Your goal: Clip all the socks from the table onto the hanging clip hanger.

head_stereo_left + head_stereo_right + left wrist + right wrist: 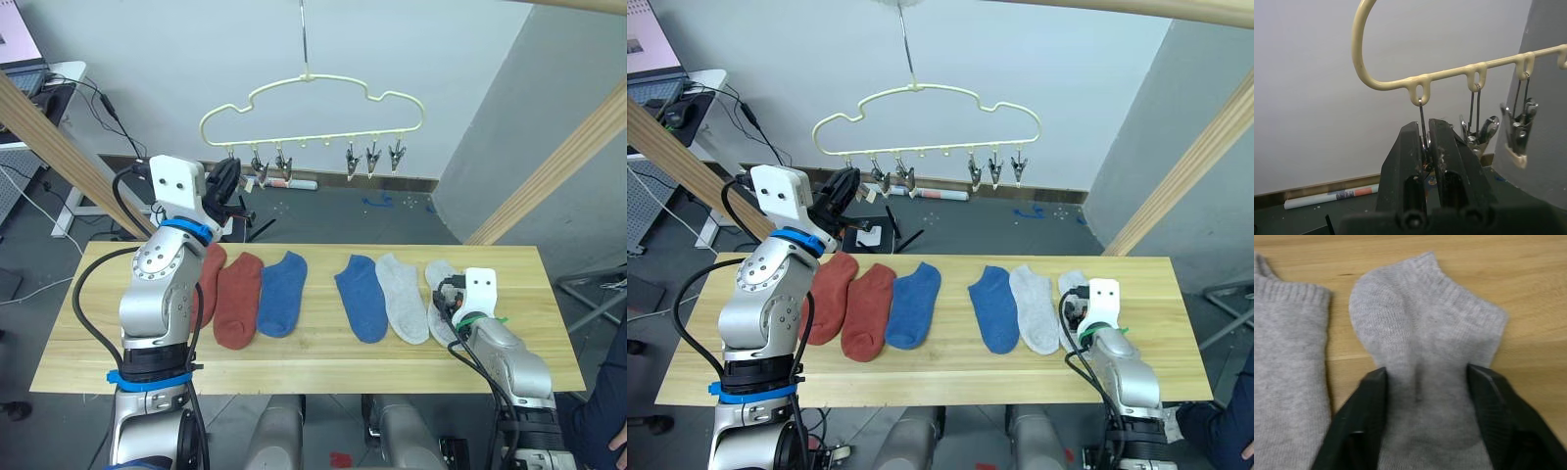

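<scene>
The left gripper (231,183) is raised to the left end of the clip hanger (312,98), and its jaws are clenched on the leftmost clip (1423,142), whose thin wire hangs from the first loop of the yellow bar. In the left wrist view the next clip (1480,131) hangs just beside, and a third one (1519,128) further along.

The right gripper (1422,396) is low on the surface (313,367), at its right part. Its jaws are released and stand on both sides of the rightmost grey sock (1425,347), which lies flat between them; the fingers (1361,416) touch the fabric edges. The second grey sock (403,294) lies just beside it.

The other socks are in a row on the surface: two rust-red socks (238,299) at the left, partly behind the left arm, then two blue socks (282,292), with a bare gap in the middle of the row. Bare wood is along the front edge and at the far right end. Wooden poles (549,162) stand slanted at both sides of the hanger.
</scene>
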{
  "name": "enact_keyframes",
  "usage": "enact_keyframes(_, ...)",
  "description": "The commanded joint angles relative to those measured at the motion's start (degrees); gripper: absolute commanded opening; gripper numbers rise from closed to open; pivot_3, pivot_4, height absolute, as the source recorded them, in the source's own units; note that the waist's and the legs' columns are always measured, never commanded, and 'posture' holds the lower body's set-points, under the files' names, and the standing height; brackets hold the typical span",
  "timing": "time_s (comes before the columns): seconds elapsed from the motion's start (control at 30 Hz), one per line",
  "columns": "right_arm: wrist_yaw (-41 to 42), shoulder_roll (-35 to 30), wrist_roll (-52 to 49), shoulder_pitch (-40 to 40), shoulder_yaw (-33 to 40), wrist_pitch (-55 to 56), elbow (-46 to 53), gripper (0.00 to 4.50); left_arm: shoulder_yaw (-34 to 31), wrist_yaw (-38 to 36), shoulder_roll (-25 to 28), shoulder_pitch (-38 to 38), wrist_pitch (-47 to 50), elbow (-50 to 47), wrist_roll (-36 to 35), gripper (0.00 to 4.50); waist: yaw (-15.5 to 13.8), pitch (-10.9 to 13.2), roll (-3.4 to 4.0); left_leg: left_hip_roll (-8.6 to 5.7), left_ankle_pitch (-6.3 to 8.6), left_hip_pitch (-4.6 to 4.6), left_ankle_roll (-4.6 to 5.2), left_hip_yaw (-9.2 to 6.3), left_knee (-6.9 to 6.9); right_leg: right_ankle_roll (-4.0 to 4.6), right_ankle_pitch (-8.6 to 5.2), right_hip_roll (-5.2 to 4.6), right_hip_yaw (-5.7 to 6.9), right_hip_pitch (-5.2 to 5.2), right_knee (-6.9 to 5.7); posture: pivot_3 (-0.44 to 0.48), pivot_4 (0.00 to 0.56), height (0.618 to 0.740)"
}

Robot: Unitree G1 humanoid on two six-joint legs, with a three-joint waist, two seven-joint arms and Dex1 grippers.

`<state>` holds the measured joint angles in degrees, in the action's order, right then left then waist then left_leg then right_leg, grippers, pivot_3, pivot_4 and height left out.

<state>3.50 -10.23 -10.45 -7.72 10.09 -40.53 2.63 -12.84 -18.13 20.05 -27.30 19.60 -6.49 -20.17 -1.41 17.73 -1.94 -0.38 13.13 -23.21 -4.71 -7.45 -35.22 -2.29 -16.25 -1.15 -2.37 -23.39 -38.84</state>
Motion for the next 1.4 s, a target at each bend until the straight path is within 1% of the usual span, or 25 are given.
enact_keyframes(0.03,1.29,-0.05,-0.45,1.98,-0.8,-1.66,-0.3,1.28,-0.73,0.04,0.55,-0.22,-0.8,-1.69,-0.22,0.0,0.0,0.0,0.0,0.0,0.0,0.01,0.0,0.0,0.0,0.0,0.0,0.0,0.0,0.0,0.0,0.166,0.311,0.74)
enact_keyframes(0.07,1.81,-0.26,-0.2,2.19,-1.36,-1.36,0.13,0.85,-0.8,0.07,0.56,-0.3,-0.83,-1.6,-0.22,0.0,0.01,0.0,0.0,-0.01,0.0,0.02,0.0,0.01,0.0,0.0,0.0,0.0,0.0,0.0,-0.01,0.166,0.311,0.74)
enact_keyframes(0.1,2.4,-0.6,0.12,2.49,-2.01,-0.85,0.75,0.61,-0.82,0.08,0.55,-0.25,-0.78,-1.69,-0.26,0.0,0.01,0.0,0.0,-0.01,0.0,0.03,0.0,0.01,0.0,0.0,0.0,0.01,0.0,0.01,-0.02,0.169,0.309,0.74)
enact_keyframes(0.13,3.17,-1.05,0.47,2.83,-2.75,-0.08,1.54,0.19,-0.88,0.11,0.5,-0.2,-0.64,-1.81,-0.4,0.0,0.01,0.0,0.0,-0.01,0.0,0.05,0.0,0.01,0.0,0.0,0.0,0.01,0.0,0.01,-0.02,0.169,0.309,0.74)
enact_keyframes(0.17,4.44,-1.89,0.88,3.16,-3.9,1.12,2.71,0.04,-1.13,0.32,0.34,-0.22,-0.06,-1.95,-0.88,0.0,0.01,0.0,0.0,-0.01,0.0,0.05,0.0,0.02,0.01,0.0,0.0,0.01,0.0,0.01,-0.03,0.17,0.31,0.74)
enact_keyframes(0.23,7.55,-3.8,1.52,3.6,-6.63,4.38,5.45,0.04,-1.31,0.37,0.54,-0.21,0.34,-2.1,-1.03,0.0,0.02,0.0,0.0,-0.01,0.0,0.06,-0.01,0.02,0.01,-0.01,0.0,0.02,0.0,0.01,-0.02,0.17,0.31,0.74)
enact_keyframes(0.27,10.43,-5.25,1.54,3.64,-8.89,6.14,7.63,0.04,-1.7,0.63,0.48,-0.27,0.99,-2.17,-1.47,0.0,0.08,0.01,0.02,-0.01,0.0,0.05,-0.01,0.03,0.01,-0.01,-0.01,0.03,-0.01,0.01,-0.02,0.17,0.31,0.74)
enact_keyframes(0.33,14.76,-7.8,2.05,2.96,-13.77,8.11,14.02,0.04,-3.81,2.08,-0.31,-1.0,4.55,-1.98,-4.39,0.0,0.29,0.06,0.07,-0.02,0.0,0.07,0.0,0.09,0.01,-0.02,-0.01,0.03,-0.07,0.0,-0.03,0.169,0.314,0.74)
enact_keyframes(0.4,16.35,-8.48,1.75,2.38,-15.79,8.17,17.63,0.04,-5.42,3.28,-0.9,-1.64,7.62,-1.98,-7.25,0.0,0.41,0.06,0.07,-0.01,0.0,0.08,0.0,0.13,0.01,-0.15,-0.08,0.04,-0.1,-0.02,-0.04,0.169,0.315,0.74)
enact_keyframes(0.53,15.95,-4.52,-0.56,-1.9,-19.82,2.06,24.03,0.04,-13.51,9.19,-3.8,-5.12,20.9,-0.81,-23.15,0.0,0.3,0.05,0.06,0.06,-0.02,0.09,-0.04,-0.08,0.01,-0.28,-0.16,0.03,0.07,-0.01,-0.1,0.17,0.312,0.74)
enact_keyframes(0.67,14.37,2.27,-1.52,-7.95,-24.38,-1.79,23.38,0.04,-19.22,13.41,-4.08,-5.92,30.72,0.44,-37.26,0.0,0.51,0.05,0.06,0.06,-0.11,0.13,-0.2,-0.09,0.02,-0.27,-0.15,0.03,0.07,-0.01,-0.13,0.169,0.312,0.74)
enact_keyframes(0.8,13.05,7.54,-1.63,-12.17,-25.44,-3.47,21.14,0.04,-20.6,16.75,-2.99,-6.54,34.12,0.85,-44.29,0.0,0.22,0.04,0.04,0.09,-0.13,0.11,-0.23,-0.13,0.02,-0.01,0.0,-0.01,0.07,-0.01,-0.12,0.17,0.31,0.74)
enact_keyframes(0.97,13.78,10.79,-2.2,-15.88,-26.69,-4.47,19.5,0.04,-20.11,18.9,-2.05,-6.69,34.45,0.8,-47.89,0.0,0.07,0.04,0.04,0.06,-0.14,0.12,-0.26,-0.12,0.03,-0.01,0.0,-0.03,0.08,-0.01,-0.1,0.176,0.311,0.74)
enact_keyframes(1.07,14.61,10.51,-1.73,-17.25,-27.66,-4.1,18.7,0.04,-19.57,20.26,-2.09,-6.49,33.96,0.62,-49.23,0.0,0.07,0.04,0.04,0.07,-0.14,0.12,-0.28,-0.12,0.04,0.0,0.0,-0.03,0.08,-0.01,-0.08,0.176,0.313,0.74)
enact_keyframes(1.4,14.01,13.48,-2.65,-21.84,-26.33,-3.43,14.58,0.04,-17.57,20.82,-1.47,-5.49,33.88,-0.29,-51.75,0.0,0.1,0.04,0.04,0.06,-0.16,0.12,-0.29,-0.12,0.07,0.0,0.0,-0.01,0.09,-0.03,-0.08,0.182,0.321,0.74)
